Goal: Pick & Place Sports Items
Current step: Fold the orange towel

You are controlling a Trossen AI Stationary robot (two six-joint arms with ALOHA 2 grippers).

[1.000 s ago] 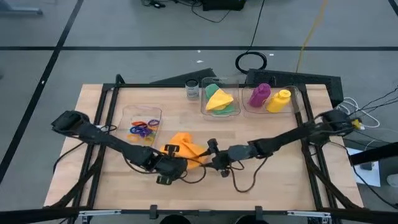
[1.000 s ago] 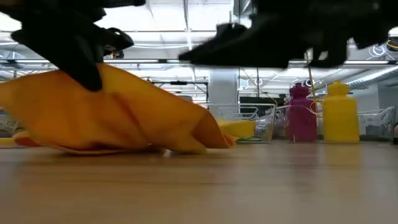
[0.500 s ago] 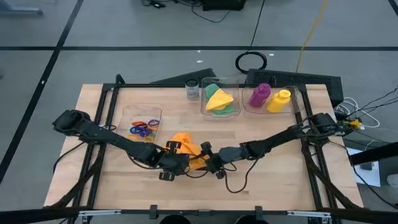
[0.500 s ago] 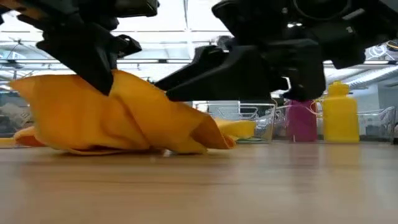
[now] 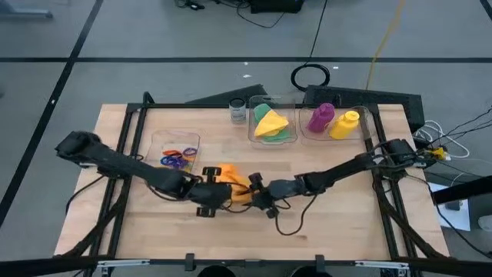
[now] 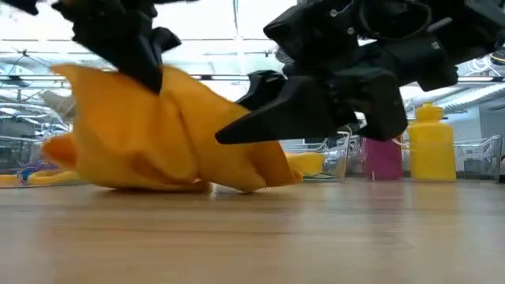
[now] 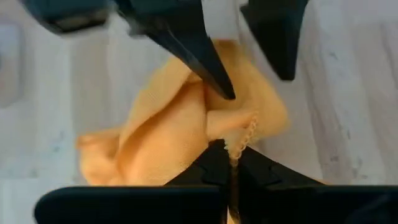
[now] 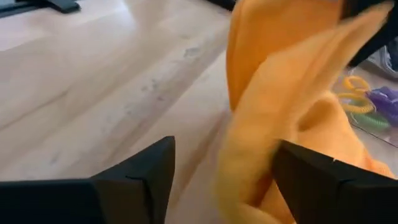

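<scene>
An orange cloth (image 5: 229, 178) is bunched up near the table's middle front, with its lower folds (image 6: 181, 177) on the wood. My left gripper (image 5: 209, 192) comes in from the table's left and is shut on the cloth's top. My right gripper (image 5: 254, 188) reaches in from the right, nearly level, and is open. In the right wrist view a fold of the cloth (image 8: 249, 149) stands between its fingers. Yellow and green cloths (image 5: 270, 123), the purple and yellow bottles (image 5: 332, 121) and the coloured rings (image 5: 177, 158) sit in clear boxes. My left gripper pinches an upper edge of the cloth (image 7: 235, 144) between its two fingertips, slanting down from above. The cloth hangs below the fingers in loose folds, with its bottom on the table. My right gripper's fingers (image 7: 208, 59) stand on either side of a cloth fold. Whether they touch it, I cannot tell.
Two clear boxes stand along the far edge and one (image 5: 175, 146) at the left. A small glass jar (image 5: 237, 112) stands beside the middle box. A dark cable (image 5: 288, 228) loops on the table near my right gripper. Bare wood lies toward the near edge.
My left gripper has risen and drawn a little toward the far edge. It has pulled the cloth's top up into a taller bunch while the bottom stays on the table. My right gripper has come down and moved left toward the cloth, so a fold now sits between its fingers.
</scene>
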